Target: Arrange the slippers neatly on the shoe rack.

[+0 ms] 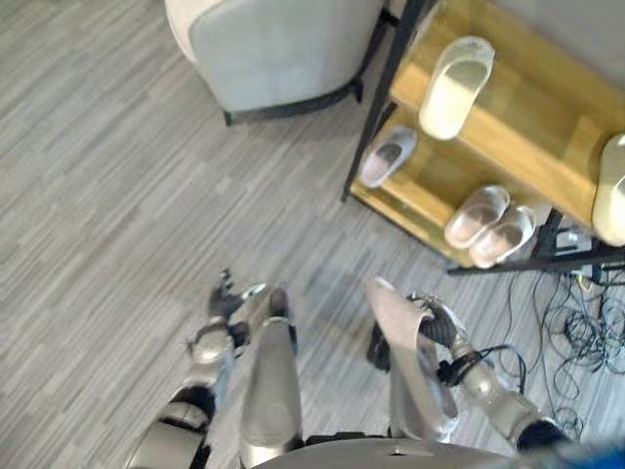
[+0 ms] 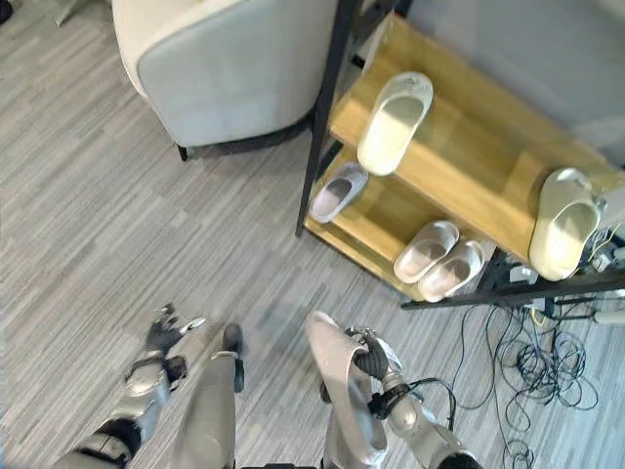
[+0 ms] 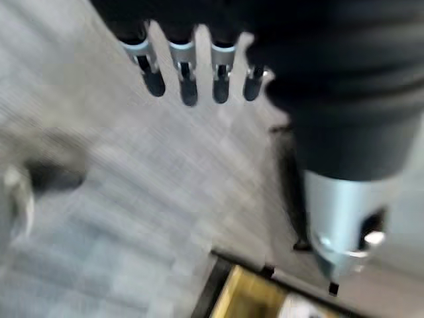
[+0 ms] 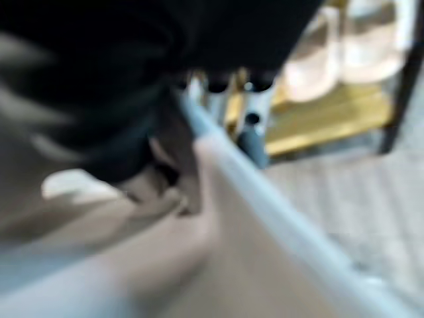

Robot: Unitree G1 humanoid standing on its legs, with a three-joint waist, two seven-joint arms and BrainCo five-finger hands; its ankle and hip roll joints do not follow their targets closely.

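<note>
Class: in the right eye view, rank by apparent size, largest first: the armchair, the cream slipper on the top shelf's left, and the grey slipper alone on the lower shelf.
1. armchair
2. cream slipper; it sits nearer the camera, so its lead is unsure
3. grey slipper

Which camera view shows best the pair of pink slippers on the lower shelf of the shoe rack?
The right eye view: the pink slippers lie side by side, fully visible on the lower shelf of the shoe rack. The left eye view shows them equally whole, nearer its right edge. The right wrist view shows them blurred past the right hand.
</note>
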